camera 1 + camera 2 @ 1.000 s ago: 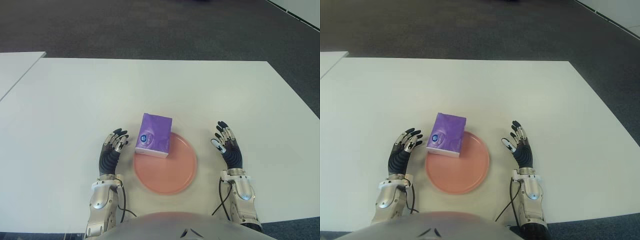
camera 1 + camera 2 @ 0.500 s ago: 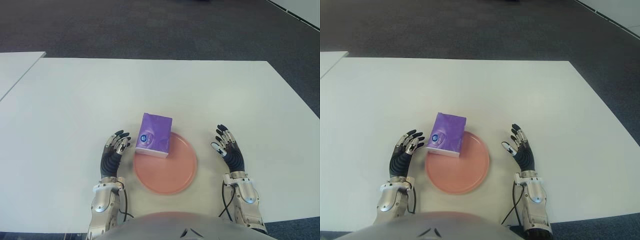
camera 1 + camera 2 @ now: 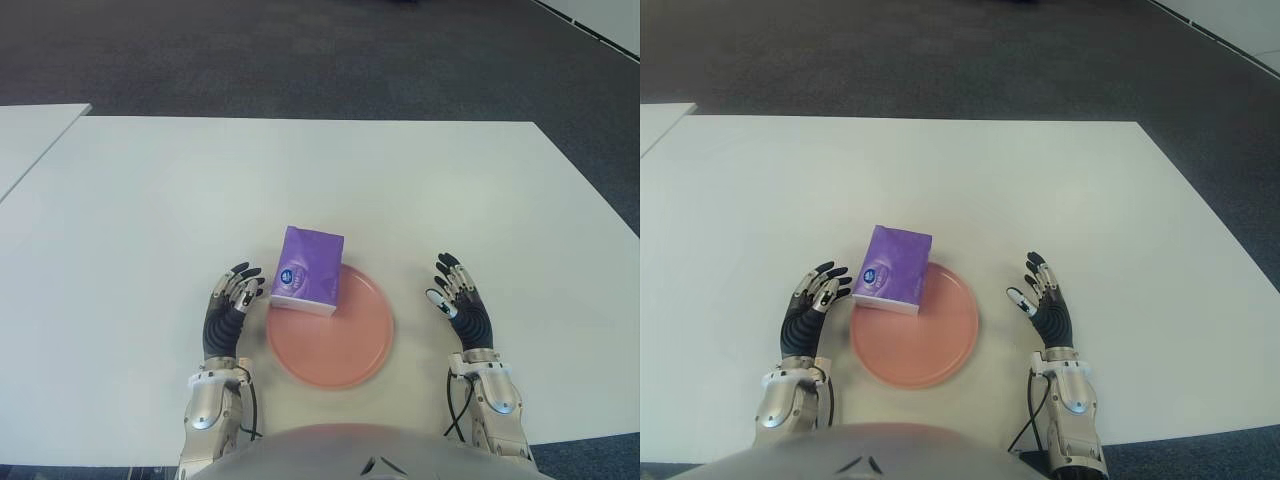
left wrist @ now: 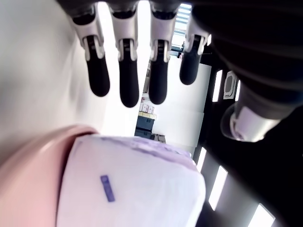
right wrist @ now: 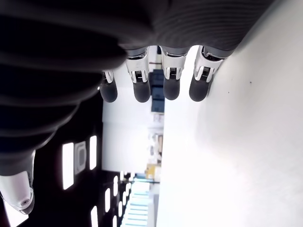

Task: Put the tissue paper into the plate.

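A purple tissue pack [image 3: 309, 270] lies with its near part on the far left rim of the salmon-pink plate [image 3: 345, 345], the rest over the table. The pack [image 4: 128, 189] and the plate's rim [image 4: 28, 156] also show in the left wrist view. My left hand [image 3: 230, 305] is just left of the pack, fingers [image 4: 128, 71] spread, holding nothing. My right hand [image 3: 458, 303] is to the right of the plate, a gap between them, its fingers [image 5: 151, 80] straight and holding nothing.
The white table [image 3: 300, 180] stretches far ahead and to both sides. A second white table [image 3: 30, 135] stands at the far left across a narrow gap. Dark carpet [image 3: 300, 50] lies beyond the far edge.
Both hands have drawn back a little toward my body. The left hand has also shifted slightly toward the tissue pack. The pack and plate have not moved.
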Controlling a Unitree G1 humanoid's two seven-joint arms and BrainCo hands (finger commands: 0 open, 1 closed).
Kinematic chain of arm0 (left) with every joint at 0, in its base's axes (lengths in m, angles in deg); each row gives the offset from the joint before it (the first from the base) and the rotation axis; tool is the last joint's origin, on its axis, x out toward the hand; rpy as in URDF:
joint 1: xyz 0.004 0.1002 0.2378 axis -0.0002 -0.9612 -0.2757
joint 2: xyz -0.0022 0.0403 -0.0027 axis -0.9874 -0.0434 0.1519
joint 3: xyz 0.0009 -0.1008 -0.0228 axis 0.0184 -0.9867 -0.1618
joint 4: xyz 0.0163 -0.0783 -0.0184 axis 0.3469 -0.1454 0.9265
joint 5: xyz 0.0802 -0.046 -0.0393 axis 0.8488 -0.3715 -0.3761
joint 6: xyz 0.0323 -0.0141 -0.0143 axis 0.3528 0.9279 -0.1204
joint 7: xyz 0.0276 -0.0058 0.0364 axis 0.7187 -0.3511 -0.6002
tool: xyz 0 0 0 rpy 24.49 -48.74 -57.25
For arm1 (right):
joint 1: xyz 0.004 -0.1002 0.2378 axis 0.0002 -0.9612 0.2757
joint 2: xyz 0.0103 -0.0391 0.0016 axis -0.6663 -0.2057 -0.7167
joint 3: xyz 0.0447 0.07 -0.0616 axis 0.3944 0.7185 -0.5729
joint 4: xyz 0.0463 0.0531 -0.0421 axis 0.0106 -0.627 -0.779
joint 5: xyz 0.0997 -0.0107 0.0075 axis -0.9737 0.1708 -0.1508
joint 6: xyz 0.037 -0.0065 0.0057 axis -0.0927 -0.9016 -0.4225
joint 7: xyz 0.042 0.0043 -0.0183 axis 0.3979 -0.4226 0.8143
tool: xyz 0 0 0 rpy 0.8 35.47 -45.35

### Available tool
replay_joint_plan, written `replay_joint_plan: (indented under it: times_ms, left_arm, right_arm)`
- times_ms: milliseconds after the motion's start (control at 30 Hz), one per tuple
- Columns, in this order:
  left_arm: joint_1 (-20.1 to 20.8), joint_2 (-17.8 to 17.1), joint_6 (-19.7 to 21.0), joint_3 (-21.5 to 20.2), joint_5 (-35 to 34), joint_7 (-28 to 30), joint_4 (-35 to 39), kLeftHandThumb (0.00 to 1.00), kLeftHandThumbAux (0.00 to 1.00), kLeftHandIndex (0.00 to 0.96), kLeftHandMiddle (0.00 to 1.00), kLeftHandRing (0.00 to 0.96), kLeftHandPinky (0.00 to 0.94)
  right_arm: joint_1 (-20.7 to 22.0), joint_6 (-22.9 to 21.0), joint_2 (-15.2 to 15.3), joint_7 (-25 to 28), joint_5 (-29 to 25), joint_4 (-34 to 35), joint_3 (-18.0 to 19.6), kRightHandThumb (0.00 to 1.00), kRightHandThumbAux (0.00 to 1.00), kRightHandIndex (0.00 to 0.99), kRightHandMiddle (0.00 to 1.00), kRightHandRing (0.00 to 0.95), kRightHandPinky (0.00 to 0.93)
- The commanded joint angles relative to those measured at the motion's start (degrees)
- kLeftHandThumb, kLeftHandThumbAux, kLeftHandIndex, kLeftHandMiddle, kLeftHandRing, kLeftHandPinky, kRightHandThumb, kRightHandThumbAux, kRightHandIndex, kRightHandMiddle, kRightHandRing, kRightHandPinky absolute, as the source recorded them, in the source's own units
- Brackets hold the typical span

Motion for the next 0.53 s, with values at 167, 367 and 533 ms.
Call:
replay_joint_plan:
  times_ms: [167, 367, 533]
  left_arm:
    - [-1.7, 1.9, 1.7, 1.3, 1.0, -1.1, -1.0, 0.228, 0.568, 0.25, 0.321, 0.342, 0.352]
    - [-1.8, 2.1, 2.0, 1.5, 0.7, -1.1, -0.9, 0.229, 0.564, 0.249, 0.319, 0.34, 0.351]
    - [-1.7, 2.5, 1.9, 1.5, -0.1, -0.8, -1.3, 0.24, 0.566, 0.253, 0.324, 0.344, 0.356]
  right_arm:
    - [-4.5, -6.5, -0.7, -0.1, 0.7, -4.9, -1.0, 0.158, 0.557, 0.002, 0.01, 0.0, 0.0]
    - [-4.1, -4.8, -0.8, 0.1, 0.2, -5.9, -0.8, 0.157, 0.557, 0.01, 0.019, 0.0, 0.0]
    - [-3.3, -3.6, -1.0, 0.1, 0.1, -6.8, -0.8, 0.153, 0.555, 0.012, 0.028, 0.0, 0.0]
